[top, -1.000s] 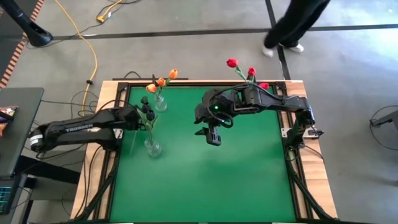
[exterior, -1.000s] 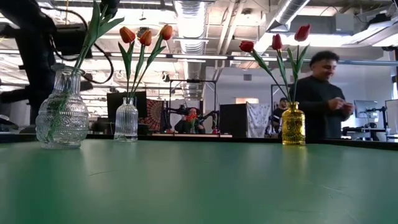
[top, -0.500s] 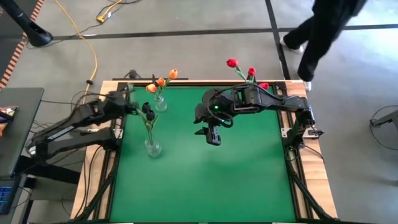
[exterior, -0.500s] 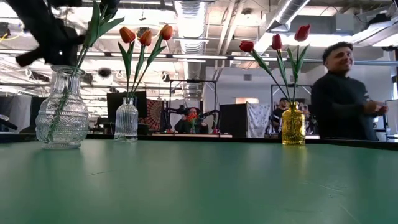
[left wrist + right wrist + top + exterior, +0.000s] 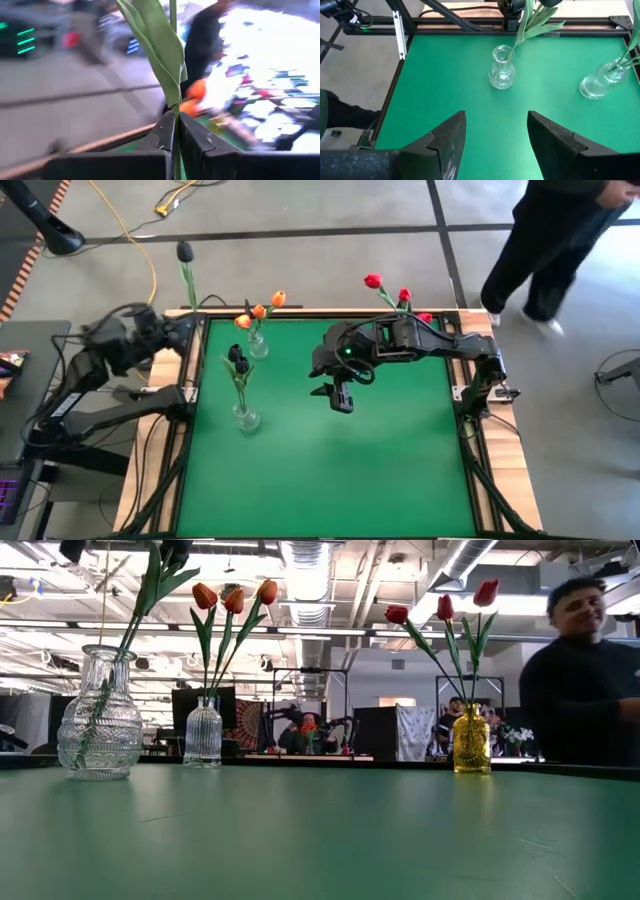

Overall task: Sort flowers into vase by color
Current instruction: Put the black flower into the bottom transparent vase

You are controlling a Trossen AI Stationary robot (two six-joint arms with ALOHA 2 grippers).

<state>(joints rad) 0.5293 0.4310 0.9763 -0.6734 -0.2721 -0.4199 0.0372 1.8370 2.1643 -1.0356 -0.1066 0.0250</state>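
Left gripper [image 5: 178, 320] lifted dark tulip [image 5: 185, 253] from round vase [image 5: 245, 417]

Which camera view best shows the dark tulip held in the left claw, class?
The high view: it shows the whole dark tulip, head to stem, rising from the left claw at the table's far-left corner. The left wrist view shows only its stem and leaf pinched between shut fingers. The low view catches a thin stem; the right wrist view shows none.

Room behind left gripper [image 5: 176, 131]: motion-blurred, nothing legible.
Stem [image 5: 173, 10] in left wrist view: head cut off by picture edge.
Person [image 5: 585, 690]: blurred, cropped at frame edge.
Dark tulip [image 5: 175, 550] in low view: head partly cut off at top.
Third red tulip [image 5: 424, 318]: half hidden by right arm.
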